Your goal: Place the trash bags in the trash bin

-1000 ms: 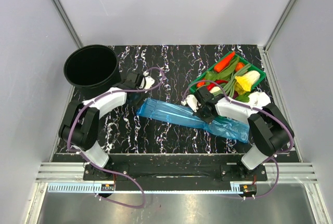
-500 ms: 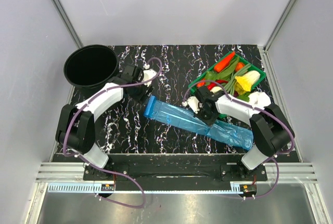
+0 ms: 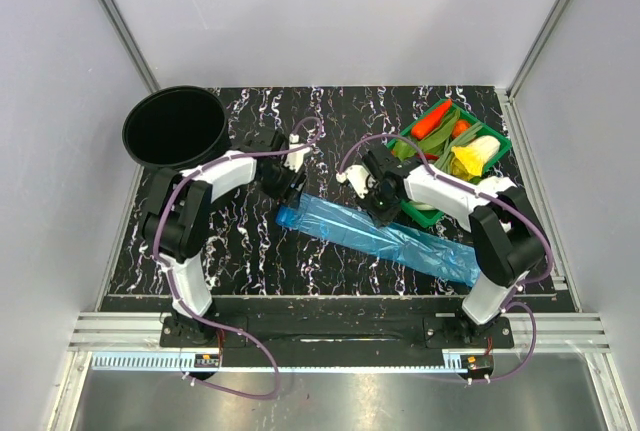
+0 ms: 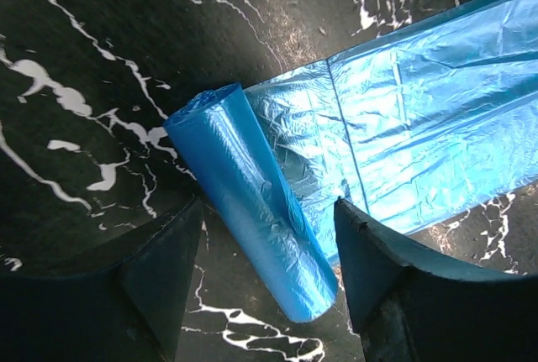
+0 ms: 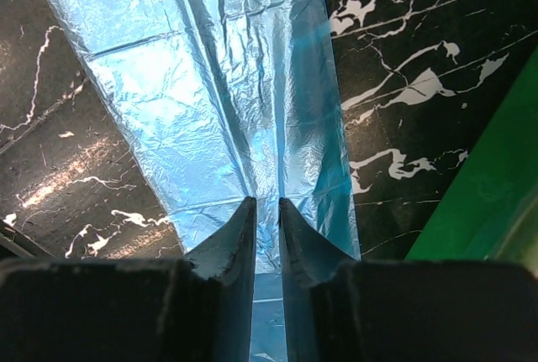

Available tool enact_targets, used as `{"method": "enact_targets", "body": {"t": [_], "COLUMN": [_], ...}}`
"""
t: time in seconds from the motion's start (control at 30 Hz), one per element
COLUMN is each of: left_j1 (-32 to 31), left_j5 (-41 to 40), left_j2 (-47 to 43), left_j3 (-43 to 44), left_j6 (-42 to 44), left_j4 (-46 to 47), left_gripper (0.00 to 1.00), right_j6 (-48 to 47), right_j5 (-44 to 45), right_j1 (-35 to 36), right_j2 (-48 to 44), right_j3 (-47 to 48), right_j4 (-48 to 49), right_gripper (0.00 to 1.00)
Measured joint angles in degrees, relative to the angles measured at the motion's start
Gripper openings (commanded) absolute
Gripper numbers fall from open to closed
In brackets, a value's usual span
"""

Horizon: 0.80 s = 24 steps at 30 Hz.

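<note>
The trash bags (image 3: 380,236) are one blue film roll, partly unrolled into a long sheet lying slantwise across the black marble table. The rolled end (image 4: 252,219) lies on the table between the fingers of my left gripper (image 4: 267,211), which is open and straddles it without touching. In the top view my left gripper (image 3: 286,191) hangs over that left end. My right gripper (image 5: 267,204) is shut, pinching a fold of the sheet near its middle; it also shows in the top view (image 3: 380,211). The black trash bin (image 3: 133,146) stands at the far left, empty.
A green tray (image 3: 503,138) of vegetables stands at the far right, close behind my right arm; its edge shows in the right wrist view (image 5: 487,202). White walls enclose the table on three sides.
My left gripper swung right from beside the bin to over the rolled end. My right gripper moved left and away.
</note>
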Motion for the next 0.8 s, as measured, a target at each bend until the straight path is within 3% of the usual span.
{"method": "enact_targets", "body": {"t": [0.8], "left_j1": [0.02], "left_j5": [0.24], "left_j2": [7.58], "left_j3": [6.95], "left_j6": [-3.17], "left_j4": [1.36], "left_gripper": [0.62], "right_j6": [0.85], "right_j5": [-4.26], "right_j1": [0.0], "right_j2": [1.81], "right_j3": [-1.38], "right_j4": [1.44], "right_gripper": [0.22]}}
